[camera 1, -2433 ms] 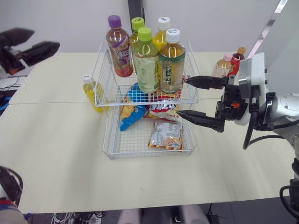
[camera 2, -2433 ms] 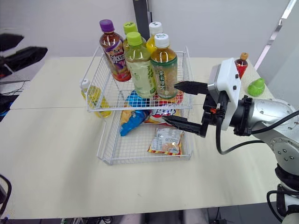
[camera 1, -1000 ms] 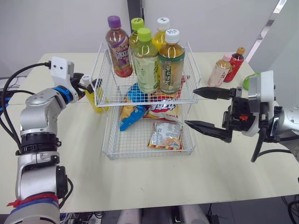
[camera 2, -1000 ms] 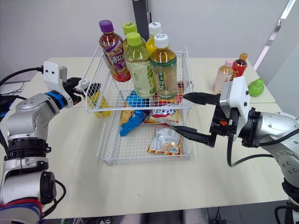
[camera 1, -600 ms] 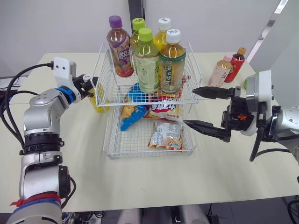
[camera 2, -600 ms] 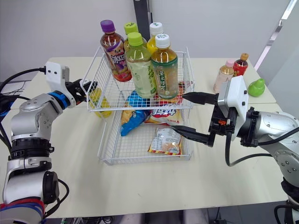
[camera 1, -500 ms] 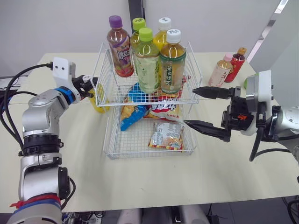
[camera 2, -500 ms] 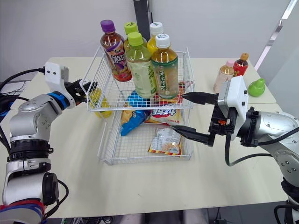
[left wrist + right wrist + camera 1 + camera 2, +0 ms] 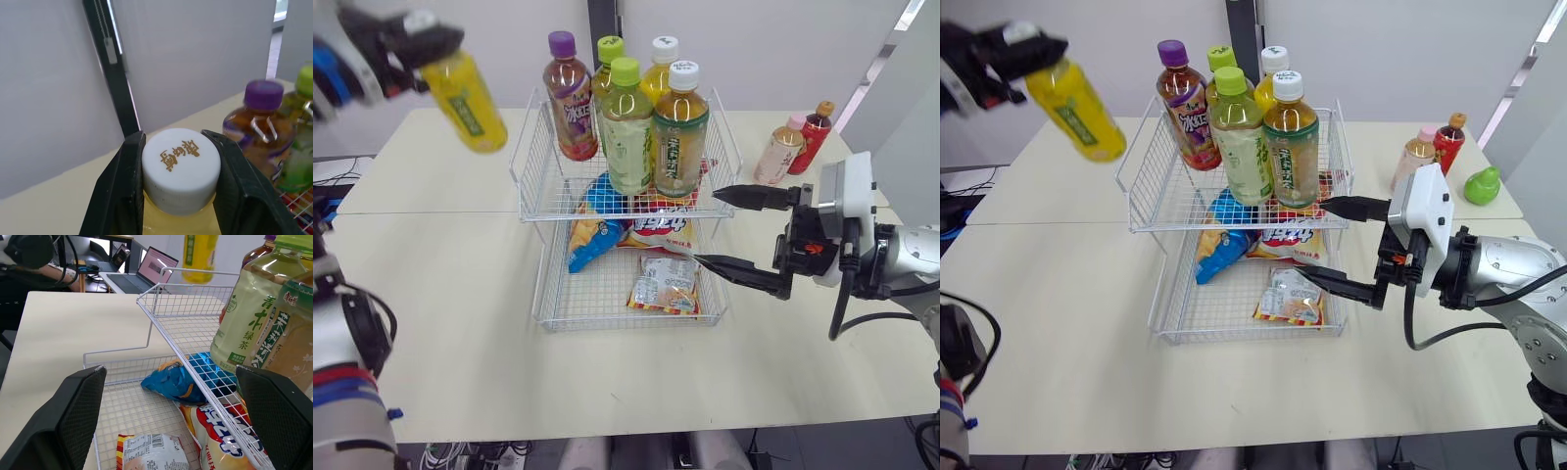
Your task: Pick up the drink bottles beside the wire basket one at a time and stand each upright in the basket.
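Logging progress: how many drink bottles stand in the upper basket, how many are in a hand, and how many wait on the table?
Standing in the upper basket: 5
Held by the left hand: 1 (yellow bottle)
On the table: 2 (pink-capped bottle, red bottle)
Total: 8

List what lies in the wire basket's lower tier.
A blue snack bag, a red-and-white snack bag and a small flat packet lie in the lower tier. The bags' rear parts run under the upper tier and its bottles; anything further back is hidden.
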Tool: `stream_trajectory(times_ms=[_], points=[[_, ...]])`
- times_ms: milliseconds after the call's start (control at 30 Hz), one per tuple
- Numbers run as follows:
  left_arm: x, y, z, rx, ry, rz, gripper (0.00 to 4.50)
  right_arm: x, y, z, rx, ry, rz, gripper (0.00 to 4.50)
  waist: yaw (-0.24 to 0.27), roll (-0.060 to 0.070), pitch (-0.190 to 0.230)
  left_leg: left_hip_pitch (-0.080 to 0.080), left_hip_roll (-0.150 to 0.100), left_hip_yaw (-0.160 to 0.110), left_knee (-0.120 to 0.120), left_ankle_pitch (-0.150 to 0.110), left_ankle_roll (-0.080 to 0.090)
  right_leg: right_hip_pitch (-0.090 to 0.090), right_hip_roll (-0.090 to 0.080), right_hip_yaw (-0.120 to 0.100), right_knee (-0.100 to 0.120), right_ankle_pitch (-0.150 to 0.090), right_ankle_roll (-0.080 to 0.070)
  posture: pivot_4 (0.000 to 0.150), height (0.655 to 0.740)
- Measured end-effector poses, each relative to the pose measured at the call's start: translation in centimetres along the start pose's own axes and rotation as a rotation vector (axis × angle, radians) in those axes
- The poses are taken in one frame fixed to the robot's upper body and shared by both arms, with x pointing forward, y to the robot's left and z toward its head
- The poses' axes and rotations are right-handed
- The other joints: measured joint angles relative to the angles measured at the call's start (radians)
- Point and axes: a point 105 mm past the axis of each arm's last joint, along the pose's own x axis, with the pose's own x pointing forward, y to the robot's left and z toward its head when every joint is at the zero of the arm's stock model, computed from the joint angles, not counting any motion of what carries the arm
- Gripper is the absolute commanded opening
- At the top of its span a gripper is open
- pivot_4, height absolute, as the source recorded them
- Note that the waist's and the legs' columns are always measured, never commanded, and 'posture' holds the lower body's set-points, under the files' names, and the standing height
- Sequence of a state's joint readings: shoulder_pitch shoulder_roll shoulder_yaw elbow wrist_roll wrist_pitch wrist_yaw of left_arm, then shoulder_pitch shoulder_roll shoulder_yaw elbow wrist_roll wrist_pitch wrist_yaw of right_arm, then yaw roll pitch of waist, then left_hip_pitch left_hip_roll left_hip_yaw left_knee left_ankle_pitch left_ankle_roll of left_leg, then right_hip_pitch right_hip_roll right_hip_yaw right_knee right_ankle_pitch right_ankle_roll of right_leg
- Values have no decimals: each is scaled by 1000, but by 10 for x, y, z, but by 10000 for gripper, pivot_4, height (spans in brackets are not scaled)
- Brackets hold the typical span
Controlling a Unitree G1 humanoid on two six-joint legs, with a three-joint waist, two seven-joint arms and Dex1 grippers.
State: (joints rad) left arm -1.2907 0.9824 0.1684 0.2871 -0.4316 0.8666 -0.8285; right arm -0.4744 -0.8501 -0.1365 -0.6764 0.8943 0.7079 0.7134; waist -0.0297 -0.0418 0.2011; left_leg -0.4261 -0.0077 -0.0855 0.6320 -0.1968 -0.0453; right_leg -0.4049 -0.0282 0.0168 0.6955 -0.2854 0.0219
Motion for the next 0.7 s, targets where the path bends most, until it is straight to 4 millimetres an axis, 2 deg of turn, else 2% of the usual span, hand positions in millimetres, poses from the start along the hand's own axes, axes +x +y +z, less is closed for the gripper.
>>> stream_trajectory(times_ms=[133, 200, 300, 400, 533, 700], points=[[7, -13, 33, -44, -21, -82, 13667, 1, -1, 0, 7, -15, -13, 45000, -4, 0, 0, 0, 1, 0, -1, 0, 0, -1, 1, 0, 0, -1, 1, 1500, 7400], [11, -26, 47, -79, -35, -157, 13667, 1, -2, 1, 8, -18, -18, 45000, -5, 0, 0, 0, 1, 0, -1, 0, 0, -1, 2, 0, 0, -1, 1, 1500, 7400], [18, -47, 54, -128, -34, -272, 13667, 2, -2, 1, 5, -20, -23, 45000, -5, 0, 0, 0, 2, 0, -1, 0, 0, -1, 2, 0, 1, -1, 1, 1500, 7400], [24, -60, 48, -160, 2, -344, 13667, 2, -3, 2, 4, -27, -25, 45000, -7, 0, 0, 0, 2, 0, -1, 0, 0, -1, 2, 1, 1, -1, 1, 1500, 7400], [27, -63, 35, -160, 41, -364, 13667, 2, -3, 2, 5, -30, -31, 45000, -9, 1, 1, 0, 2, 0, -1, 0, 0, -2, 2, 1, 1, 0, -1, 1500, 7400], [36, -67, -1, -160, 110, -368, 13667, 2, -4, 2, 5, -31, -39, 45000, -7, 1, 1, 0, 2, 0, -1, 0, 0, -2, 1, 1, 1, 0, -1, 1500, 7400]])
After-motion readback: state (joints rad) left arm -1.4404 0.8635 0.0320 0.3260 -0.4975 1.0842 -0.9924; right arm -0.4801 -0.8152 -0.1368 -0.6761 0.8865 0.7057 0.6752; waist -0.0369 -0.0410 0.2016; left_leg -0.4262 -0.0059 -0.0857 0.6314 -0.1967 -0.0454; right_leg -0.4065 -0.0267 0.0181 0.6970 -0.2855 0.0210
